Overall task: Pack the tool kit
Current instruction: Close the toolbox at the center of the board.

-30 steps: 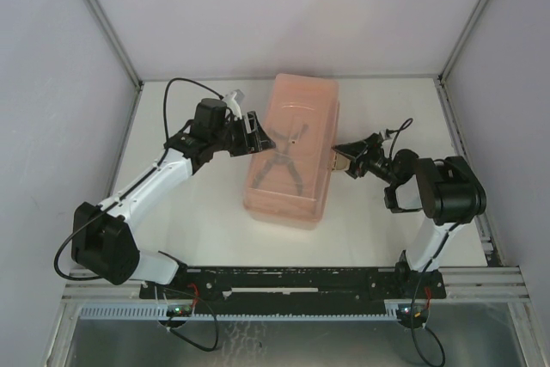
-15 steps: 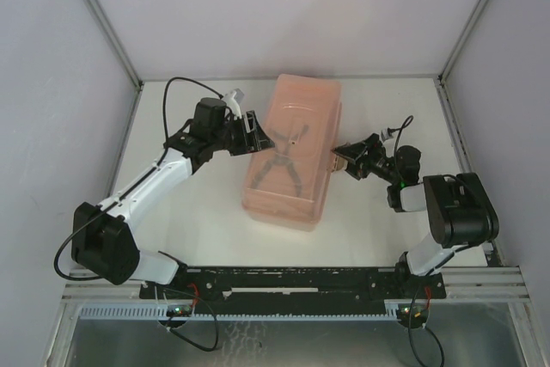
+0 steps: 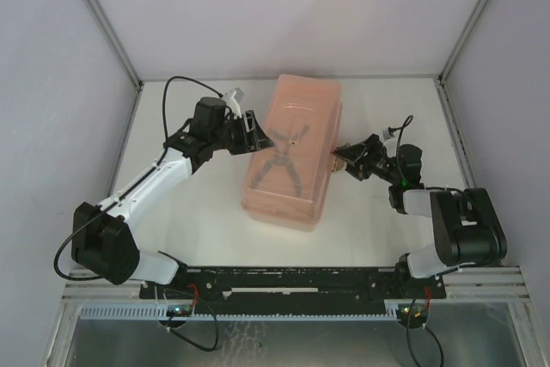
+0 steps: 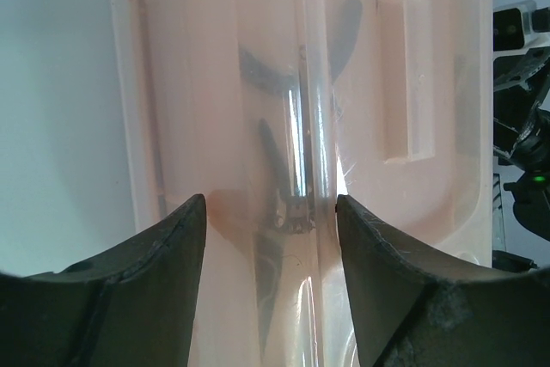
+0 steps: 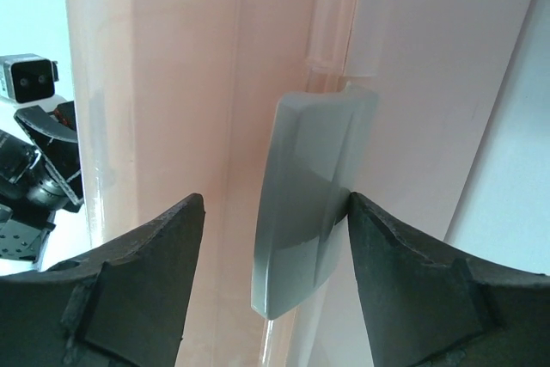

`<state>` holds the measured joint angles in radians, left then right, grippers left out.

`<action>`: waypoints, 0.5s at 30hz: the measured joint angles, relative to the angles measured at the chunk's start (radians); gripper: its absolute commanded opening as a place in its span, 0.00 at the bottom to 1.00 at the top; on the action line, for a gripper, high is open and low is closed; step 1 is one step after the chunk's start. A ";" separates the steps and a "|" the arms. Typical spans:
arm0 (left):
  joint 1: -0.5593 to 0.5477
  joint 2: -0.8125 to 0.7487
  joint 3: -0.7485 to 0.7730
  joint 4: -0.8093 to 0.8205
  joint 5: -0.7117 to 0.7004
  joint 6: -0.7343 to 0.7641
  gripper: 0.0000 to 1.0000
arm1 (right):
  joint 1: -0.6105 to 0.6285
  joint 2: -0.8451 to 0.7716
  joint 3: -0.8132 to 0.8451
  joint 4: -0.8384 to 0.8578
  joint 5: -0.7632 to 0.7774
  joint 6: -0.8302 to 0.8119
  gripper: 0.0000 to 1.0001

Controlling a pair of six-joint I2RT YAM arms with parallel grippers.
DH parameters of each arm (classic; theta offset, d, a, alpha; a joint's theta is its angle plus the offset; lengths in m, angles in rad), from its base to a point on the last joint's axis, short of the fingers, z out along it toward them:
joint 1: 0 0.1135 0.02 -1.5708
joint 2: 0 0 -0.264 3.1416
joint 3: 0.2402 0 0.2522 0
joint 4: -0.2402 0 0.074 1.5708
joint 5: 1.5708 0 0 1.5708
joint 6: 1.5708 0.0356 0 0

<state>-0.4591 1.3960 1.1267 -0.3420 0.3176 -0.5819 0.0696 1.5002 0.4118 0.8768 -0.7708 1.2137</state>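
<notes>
The salmon-pink toolbox (image 3: 292, 152) lies with its lid down in the middle of the table, and black pliers (image 3: 282, 165) show through the translucent lid. My left gripper (image 3: 252, 132) is at the box's left side. In the left wrist view it (image 4: 271, 212) stands open astride the lid's rim, with the pliers (image 4: 271, 152) dim behind the plastic (image 4: 412, 195). My right gripper (image 3: 337, 161) is at the box's right side. It (image 5: 275, 208) is open around a grey latch (image 5: 309, 204), and its right finger (image 5: 404, 272) touches the latch. No other tools are in view.
The white table (image 3: 189, 238) is bounded by grey walls and metal frame posts at the back corners. The right arm (image 4: 524, 126) shows past the box in the left wrist view, and the left arm's camera (image 5: 30, 79) shows in the right wrist view.
The right arm has dropped its elbow toward the table and slid its gripper left up to the box's side. The left gripper's jaws have narrowed a little.
</notes>
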 measured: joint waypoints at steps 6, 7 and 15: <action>0.001 0.000 0.002 -0.001 -0.001 0.002 0.63 | 0.011 -0.060 0.000 -0.097 0.025 -0.053 0.60; 0.001 0.000 0.002 0.000 0.000 0.002 0.62 | 0.012 -0.063 0.000 -0.105 0.027 -0.056 0.60; 0.002 0.001 0.005 -0.004 -0.002 0.004 0.61 | 0.019 -0.090 0.000 -0.139 0.031 -0.075 0.63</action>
<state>-0.4576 1.3968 1.1320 -0.3458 0.3157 -0.5781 0.0883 1.4097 0.4118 0.7376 -0.7403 1.1389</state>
